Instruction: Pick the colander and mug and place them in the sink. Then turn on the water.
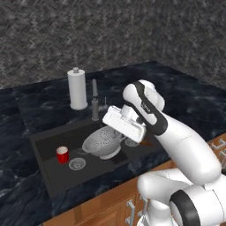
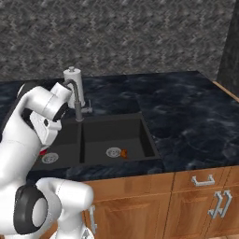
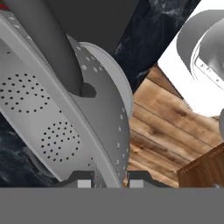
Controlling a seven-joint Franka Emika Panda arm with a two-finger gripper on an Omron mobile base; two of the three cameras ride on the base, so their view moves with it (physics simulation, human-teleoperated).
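- gripper (image 3: 105, 181) clamped on the colander (image 1: 103, 143) rim, thin metal wall pinched between the two tips, seen in hand view
- colander hangs tilted below the hand over the sink (image 1: 48, 176), left basin, lower edge still in the air, well above the basin floor
- mug (image 1: 62, 155) already down in the same basin, upright, beyond the colander on the side away from the arm, near a round drain (image 1: 77, 163)
- judgement: step in hand is setting the colander down; lower until the bowl bottom rests, level it first so it doesn't roll, only then let go
- keep it apart from the mug; a swing that way could knock it over
- rim grip is off-centre, so the bowl may pivot in the tips; move slowly
- faucet (image 1: 94, 103) stands just past the hand, behind the sink; clear it when lifting out, it's the next target for the water, no stream visible yet
- colander: silver-grey sheet metal, hemispherical, hole clusters in patches, smooth and likely slippery
- mug: small red cylinder, white inside
- sink: dark matte rectangular recess, two basins
- counter (image 2: 186, 116): glossy black marble; paper-towel roll (image 1: 77, 89) white, upright, beside the faucet
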